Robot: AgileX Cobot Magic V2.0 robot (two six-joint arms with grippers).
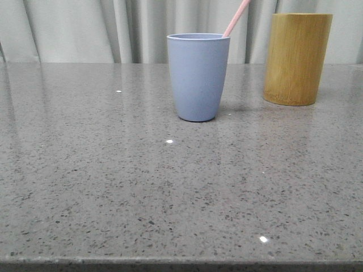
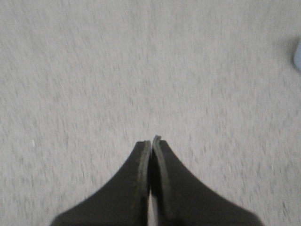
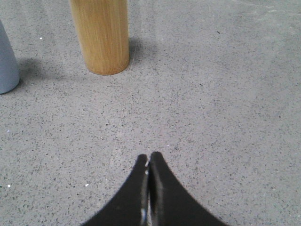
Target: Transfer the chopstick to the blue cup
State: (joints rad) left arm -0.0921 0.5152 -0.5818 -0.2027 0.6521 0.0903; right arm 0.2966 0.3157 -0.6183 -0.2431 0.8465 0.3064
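The blue cup (image 1: 198, 76) stands upright in the middle of the grey table. A pale pink chopstick (image 1: 236, 18) leans out of its rim up to the right; only its slim upper part shows. An edge of the cup also shows in the right wrist view (image 3: 7, 61) and in the left wrist view (image 2: 297, 55). My left gripper (image 2: 150, 141) is shut and empty over bare tabletop. My right gripper (image 3: 149, 156) is shut and empty, some way short of the bamboo cylinder. Neither gripper shows in the front view.
A taller yellow-brown bamboo cylinder (image 1: 296, 58) stands to the right of the cup and a little farther back; it also shows in the right wrist view (image 3: 100, 35). The speckled grey tabletop (image 1: 113, 170) runs to a front edge. Grey curtains hang behind.
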